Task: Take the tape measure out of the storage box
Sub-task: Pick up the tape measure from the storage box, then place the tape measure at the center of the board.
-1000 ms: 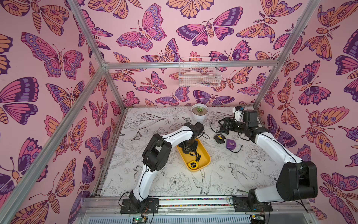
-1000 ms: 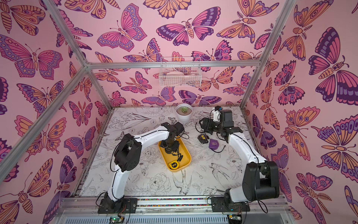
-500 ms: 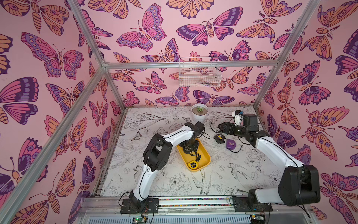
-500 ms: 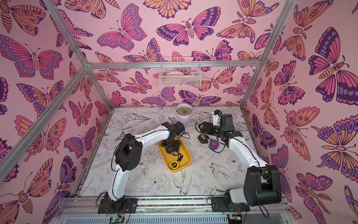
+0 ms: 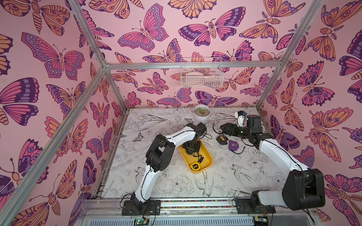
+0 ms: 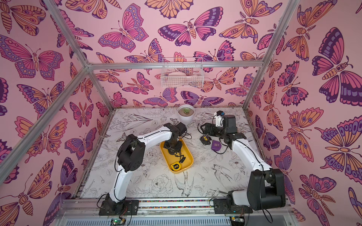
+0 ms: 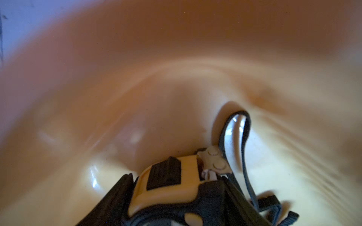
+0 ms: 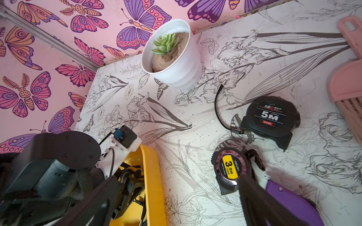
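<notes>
Left wrist view is mostly blurred yellow tray, and its edge cuts off the tape measure. My left gripper is clamped on the tape measure's sides, low in the tray's far end. In both top views that gripper hides it. My right gripper stands wide apart.

Both top views look steeply down from high at the front, sharing nearly the whole surface. The left wrist view sits very close inside the storage box. The right wrist view looks low across the surface toward a potted plant.
</notes>
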`<act>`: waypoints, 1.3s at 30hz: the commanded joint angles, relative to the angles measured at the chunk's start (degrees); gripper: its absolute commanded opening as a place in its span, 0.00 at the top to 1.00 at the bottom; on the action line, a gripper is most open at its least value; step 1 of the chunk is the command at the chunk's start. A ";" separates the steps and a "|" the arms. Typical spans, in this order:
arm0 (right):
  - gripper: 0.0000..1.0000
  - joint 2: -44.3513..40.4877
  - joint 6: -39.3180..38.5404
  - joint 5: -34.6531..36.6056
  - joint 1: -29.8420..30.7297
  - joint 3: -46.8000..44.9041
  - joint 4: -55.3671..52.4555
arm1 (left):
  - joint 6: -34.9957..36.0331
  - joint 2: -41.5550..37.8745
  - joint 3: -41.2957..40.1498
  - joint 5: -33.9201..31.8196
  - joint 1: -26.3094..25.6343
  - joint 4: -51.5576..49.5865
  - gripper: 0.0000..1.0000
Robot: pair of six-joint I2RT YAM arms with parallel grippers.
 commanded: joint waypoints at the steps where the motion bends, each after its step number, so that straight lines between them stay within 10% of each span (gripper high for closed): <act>1: 0.00 0.89 -0.32 -4.80 0.34 0.37 0.27 | 2.71 -5.10 -1.35 1.76 0.40 -0.78 0.48; 13: 0.11 16.77 6.69 -31.30 1.26 2.64 4.29 | 17.54 -20.06 -8.04 11.34 -0.21 0.83 0.53; 39: 0.34 22.36 6.89 -44.68 12.76 8.59 -3.36 | 29.18 -22.04 -8.90 11.21 -2.25 6.62 0.53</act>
